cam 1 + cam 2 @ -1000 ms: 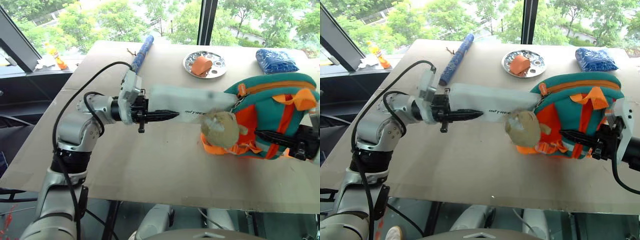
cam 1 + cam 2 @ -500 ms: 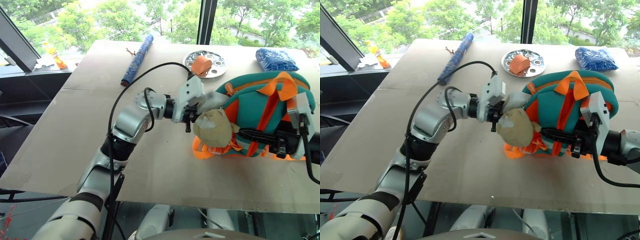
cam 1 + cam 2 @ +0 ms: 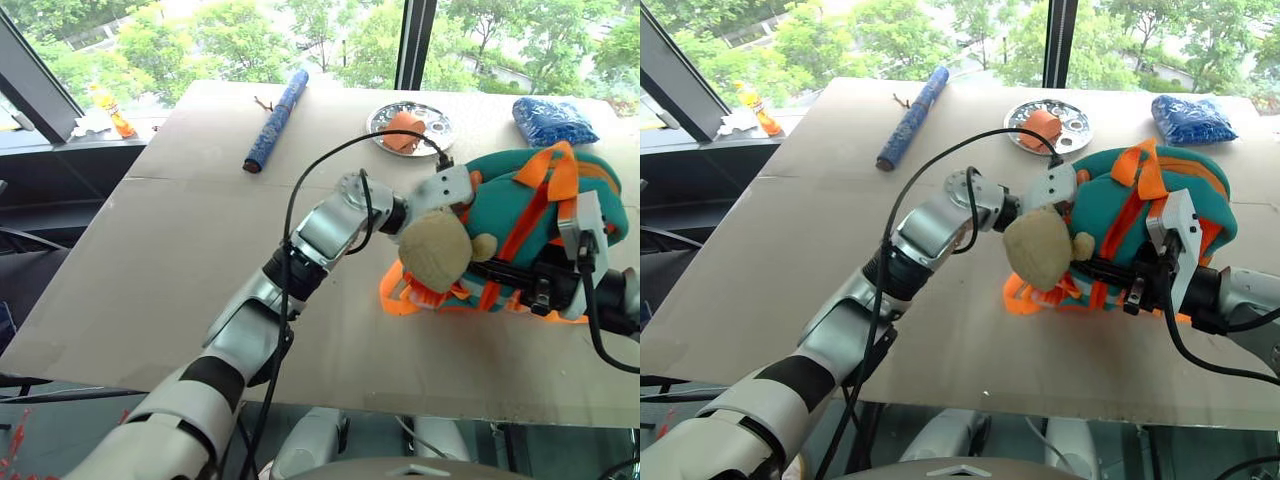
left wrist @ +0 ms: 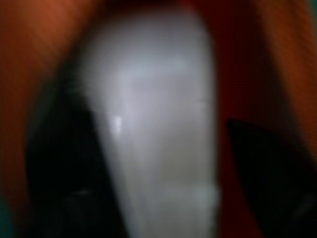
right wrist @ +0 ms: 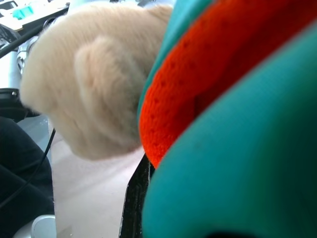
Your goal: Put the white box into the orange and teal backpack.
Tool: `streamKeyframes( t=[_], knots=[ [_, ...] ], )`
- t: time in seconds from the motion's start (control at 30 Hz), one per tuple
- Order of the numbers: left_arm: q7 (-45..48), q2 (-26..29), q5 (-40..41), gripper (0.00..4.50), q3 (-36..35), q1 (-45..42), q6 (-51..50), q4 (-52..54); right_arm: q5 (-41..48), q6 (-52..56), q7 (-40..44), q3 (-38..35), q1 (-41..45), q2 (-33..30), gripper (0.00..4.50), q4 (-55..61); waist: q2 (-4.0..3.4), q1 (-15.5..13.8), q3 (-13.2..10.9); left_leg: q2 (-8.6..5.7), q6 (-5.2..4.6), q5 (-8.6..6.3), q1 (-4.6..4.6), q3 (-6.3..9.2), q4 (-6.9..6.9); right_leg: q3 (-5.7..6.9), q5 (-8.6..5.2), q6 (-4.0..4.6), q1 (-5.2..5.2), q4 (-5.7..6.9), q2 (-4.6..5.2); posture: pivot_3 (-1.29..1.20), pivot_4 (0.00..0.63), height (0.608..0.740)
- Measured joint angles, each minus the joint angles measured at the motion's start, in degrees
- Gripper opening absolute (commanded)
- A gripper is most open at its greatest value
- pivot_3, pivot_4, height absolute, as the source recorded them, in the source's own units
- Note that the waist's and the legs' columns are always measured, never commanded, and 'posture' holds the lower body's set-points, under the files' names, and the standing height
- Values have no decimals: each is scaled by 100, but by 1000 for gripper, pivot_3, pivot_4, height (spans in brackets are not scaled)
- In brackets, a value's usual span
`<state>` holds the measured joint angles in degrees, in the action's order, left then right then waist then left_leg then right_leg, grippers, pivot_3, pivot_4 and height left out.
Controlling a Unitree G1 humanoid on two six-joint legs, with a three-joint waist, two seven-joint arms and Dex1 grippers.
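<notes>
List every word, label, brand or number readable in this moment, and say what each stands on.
None can be read.
White box: seen from the left wrist inside the backpack; no lettering shows on the part in view.
Yellow bottle beyond the table: any label is too small to read.
Blue pouch and blue roll: patterned, no text to make out.

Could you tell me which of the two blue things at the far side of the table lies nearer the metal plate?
The blue patterned pouch, just right of the metal plate. The long blue roll lies farther off, to its left.
</notes>
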<state>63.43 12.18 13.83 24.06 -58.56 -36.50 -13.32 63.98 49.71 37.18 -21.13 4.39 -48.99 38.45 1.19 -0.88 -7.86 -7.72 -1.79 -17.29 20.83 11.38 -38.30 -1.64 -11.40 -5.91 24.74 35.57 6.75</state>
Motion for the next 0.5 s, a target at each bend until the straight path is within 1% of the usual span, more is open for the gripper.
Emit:
streamKeyframes(
  t=[0.1,0.13,0.23,0.27,0.4,0.47,0.5],
  knots=[
    [527,711,604,4434,-573,136,-559,354,-114,-91,-29,-75,-145,-1,0,-105,-5,104,-3,4,1,0,-1,-5,4,-1,0,0,13,12,-4,0,150,731],
    [593,804,715,4434,-664,143,-647,402,-132,-112,-30,-80,-153,-1,0,-113,-5,104,-4,4,1,0,-1,-4,2,1,0,0,11,12,-2,0,150,731],
    [828,1206,1319,4434,-1233,230,-1189,611,-227,-162,-40,-81,-158,-1,0,-157,-5,100,-5,2,1,0,-1,-1,-3,2,0,0,6,10,-2,0,150,731],
    [759,1286,1501,4434,-1530,233,-1363,612,-294,-198,-49,-80,-150,-1,0,-236,-5,87,-5,2,1,0,-2,0,-5,3,0,0,5,10,-2,0,150,731],
    [409,1215,1742,4434,-2045,245,-1437,608,-472,-268,-77,11,7,4,0,-407,-5,-15,-5,1,2,0,-2,8,-9,13,0,1,-2,8,0,0,150,731],
    [316,1167,1835,4434,-2258,314,-1212,643,-645,-306,-160,211,281,101,0,-563,-4,2,-5,1,2,0,-3,4,-9,11,1,1,-2,7,2,0,150,731],
    [279,1174,1960,4434,-2384,316,-1287,636,-747,-328,-185,322,417,143,0,-639,-4,8,-6,1,2,0,-2,5,-9,11,1,1,-1,7,2,0,150,731]
  ],
)
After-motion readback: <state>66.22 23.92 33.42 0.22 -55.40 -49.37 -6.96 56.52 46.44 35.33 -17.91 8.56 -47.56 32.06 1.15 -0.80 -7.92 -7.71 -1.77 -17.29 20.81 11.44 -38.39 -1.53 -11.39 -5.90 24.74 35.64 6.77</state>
